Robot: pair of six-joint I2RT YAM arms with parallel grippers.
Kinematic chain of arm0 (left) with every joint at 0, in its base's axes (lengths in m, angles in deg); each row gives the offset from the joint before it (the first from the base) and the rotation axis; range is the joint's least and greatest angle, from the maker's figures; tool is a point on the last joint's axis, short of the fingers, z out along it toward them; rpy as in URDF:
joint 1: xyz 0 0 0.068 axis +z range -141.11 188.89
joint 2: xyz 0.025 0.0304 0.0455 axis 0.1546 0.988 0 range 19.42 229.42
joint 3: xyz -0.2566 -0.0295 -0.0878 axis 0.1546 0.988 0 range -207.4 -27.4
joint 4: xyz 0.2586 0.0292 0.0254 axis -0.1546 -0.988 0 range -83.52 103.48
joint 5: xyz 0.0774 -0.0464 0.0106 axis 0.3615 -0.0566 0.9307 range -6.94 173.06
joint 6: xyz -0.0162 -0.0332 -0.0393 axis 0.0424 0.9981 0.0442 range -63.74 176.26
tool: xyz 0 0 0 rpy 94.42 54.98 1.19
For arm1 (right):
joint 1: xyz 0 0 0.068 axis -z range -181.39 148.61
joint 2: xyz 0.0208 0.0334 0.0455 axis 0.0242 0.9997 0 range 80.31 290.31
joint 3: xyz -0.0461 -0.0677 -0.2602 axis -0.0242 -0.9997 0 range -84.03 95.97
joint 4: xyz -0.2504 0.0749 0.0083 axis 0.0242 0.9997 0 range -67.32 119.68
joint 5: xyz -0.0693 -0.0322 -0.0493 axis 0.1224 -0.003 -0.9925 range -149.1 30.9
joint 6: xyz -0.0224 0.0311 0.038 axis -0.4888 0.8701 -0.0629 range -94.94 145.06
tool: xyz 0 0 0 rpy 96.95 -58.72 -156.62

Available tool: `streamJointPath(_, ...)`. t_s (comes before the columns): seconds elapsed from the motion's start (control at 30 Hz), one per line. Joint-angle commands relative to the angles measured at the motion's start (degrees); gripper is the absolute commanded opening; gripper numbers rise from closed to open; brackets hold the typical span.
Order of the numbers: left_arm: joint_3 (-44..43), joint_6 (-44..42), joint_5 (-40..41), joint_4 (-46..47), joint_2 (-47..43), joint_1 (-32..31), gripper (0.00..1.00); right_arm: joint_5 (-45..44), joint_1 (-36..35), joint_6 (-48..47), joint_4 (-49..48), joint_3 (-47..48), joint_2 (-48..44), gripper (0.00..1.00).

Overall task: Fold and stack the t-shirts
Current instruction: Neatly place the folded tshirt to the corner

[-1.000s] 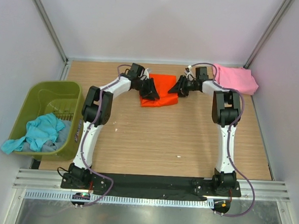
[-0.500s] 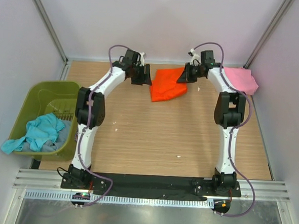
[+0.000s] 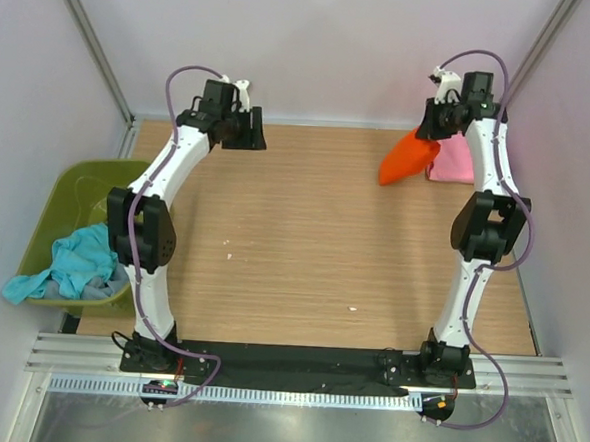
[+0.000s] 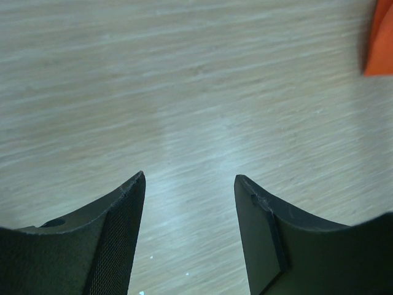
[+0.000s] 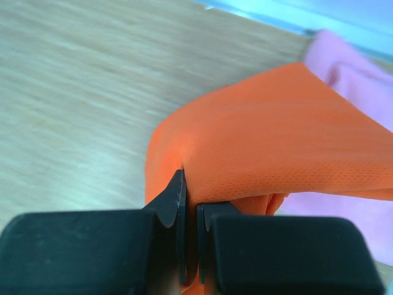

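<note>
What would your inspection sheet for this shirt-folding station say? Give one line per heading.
Surface: wooden tabletop, small white specks.
Job's things: orange t-shirt bunched, hanging from the right gripper; pink t-shirt at the far right corner; teal t-shirt draped over the tub's rim.
Clutter: olive-green plastic tub at the left edge.
Grippers: left gripper open, empty, over bare wood; right gripper shut on the orange t-shirt.
Cables: purple cables looping along both arms; no snag seen.
Surroundings: white walls, metal corner posts, aluminium rail at the near edge.

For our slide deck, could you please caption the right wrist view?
Right jaws shut on the orange t-shirt, pink t-shirt behind it.
</note>
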Motion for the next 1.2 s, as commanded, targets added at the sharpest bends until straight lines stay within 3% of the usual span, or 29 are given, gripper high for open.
streamJointPath(0.0,1.7,-0.9,-0.8,-0.9,-1.9,-0.4,0.61,-3.4,3.2,-4.9,1.3,8.8,2.8,0.01)
streamJointPath(0.2,4.8,-0.7,-1.6,-0.6,-3.2,-0.5,0.62,-5.9,6.1,-8.2,0.5,16.7,8.7,0.01)
streamJointPath(0.37,6.0,-0.6,-1.7,-0.2,-3.7,-0.6,0.62,-8.9,6.5,-11.5,-2.6,16.5,9.7,0.01)
streamJointPath(0.77,5.8,-1.6,-0.8,-0.3,-3.5,-2.3,0.63,-22.0,9.0,-9.6,-12.7,17.7,14.6,0.01)
streamJointPath(1.03,6.0,-1.9,-0.3,-0.2,-3.3,-2.9,0.64,-27.8,9.1,-15.2,-17.5,15.4,14.2,0.01)
streamJointPath(1.07,6.0,-1.8,-0.3,-0.2,-3.1,-3.0,0.64,-29.0,9.0,-15.1,-17.9,14.9,13.6,0.03)
streamJointPath(1.1,5.9,-1.7,-0.2,-0.1,-3.0,-3.0,0.64,-30.0,9.0,-14.8,-19.1,14.7,13.4,0.15)
streamJointPath(1.13,5.9,-1.6,-0.2,-0.1,-3.0,-2.9,0.64,-32.7,9.0,-14.4,-19.6,14.3,13.0,0.50)
streamJointPath(1.17,5.7,-1.5,-0.2,0.0,-2.7,-3.1,0.64,-33.8,9.0,-13.8,-20.0,13.7,12.1,0.66)
